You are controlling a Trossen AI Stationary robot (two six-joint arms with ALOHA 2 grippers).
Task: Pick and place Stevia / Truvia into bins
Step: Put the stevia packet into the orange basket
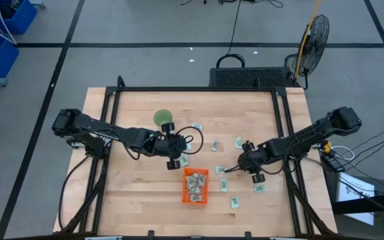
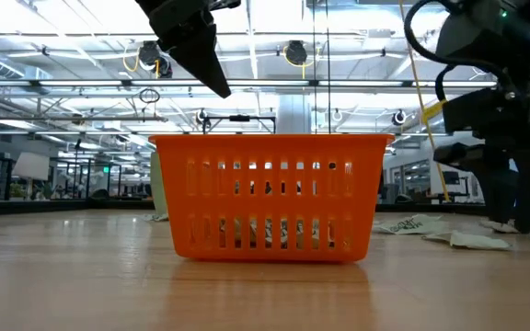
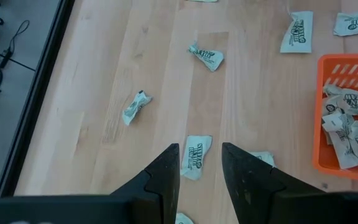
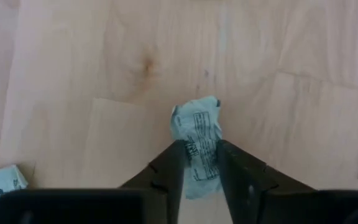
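Observation:
The orange tray sits mid-table near the near edge, with several pale green and white sachets lying flat inside; in the low view it is the tray. More sachets lie scattered flat on the wood, such as one sachet and another sachet. My left gripper hovers open on the tray's far-left side, raised above the table; a loose sachet shows on the table between its fingers. My right gripper is low, right of the tray, closing on one sachet. My right gripper is closing on a crumpled sachet between its two fingers, by the end nearest the wrist; the other end sticks out past the fingertips. The fingers reach down at a slant from the table's right. Whether the sachet is off the wood I cannot tell.
A round green object stands far-left of the left gripper. Loose sachets lie around the tray: beyond its far wall, to its right, and by the right arm. A black frame runs along the table's far and side edges.

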